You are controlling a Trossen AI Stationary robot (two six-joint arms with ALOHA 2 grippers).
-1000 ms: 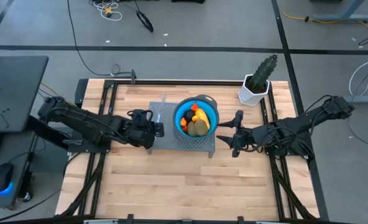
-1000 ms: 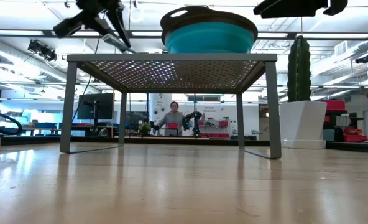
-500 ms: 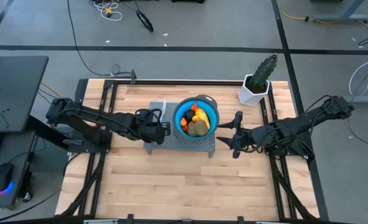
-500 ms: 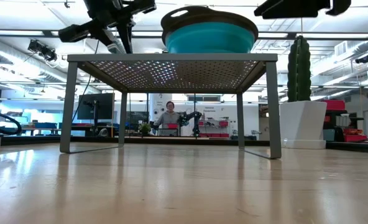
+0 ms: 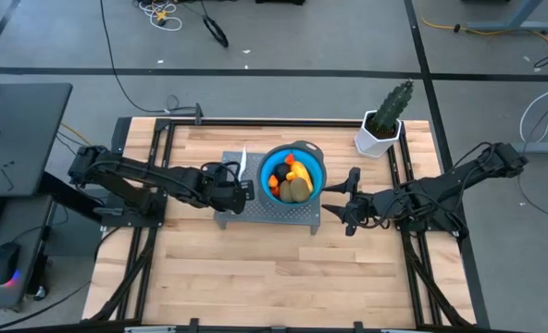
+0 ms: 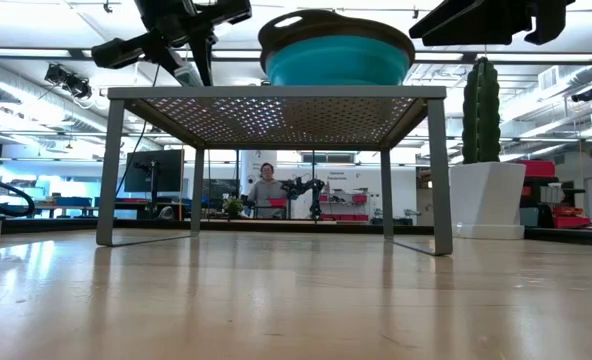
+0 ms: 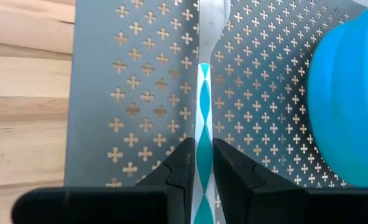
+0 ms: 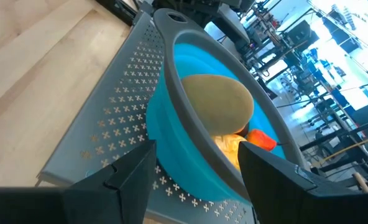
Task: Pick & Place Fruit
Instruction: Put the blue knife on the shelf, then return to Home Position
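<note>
Jaws first: my left gripper [image 7: 199, 177] has its two fingers close on either side of the knife [image 7: 204, 106], right at the handle end. Whether they pinch it or have just let go, I can't tell. My right gripper [image 8: 196, 165] stands spread, hovering just beside the bowl [image 5: 292, 173], holding nothing.

All the fruit [image 5: 291, 178] sits inside that bowl, just past my right fingertips and a little off to the side of my left ones: a big olive-brown oval [image 8: 218, 106] on top, yellow and orange pieces under it.

My read: no fruit is in hand yet, so the picking hasn't started. Next I need my left gripper to finish with the knife on the rack, without nudging the bowl.

Underneath is a grey perforated rack [image 5: 274, 208] standing on legs above a pale wooden table [image 5: 274, 268]. A potted cactus [image 5: 385, 118] stands well beyond my right gripper. Behind is a lab, a person [image 6: 266, 190] far off.
</note>
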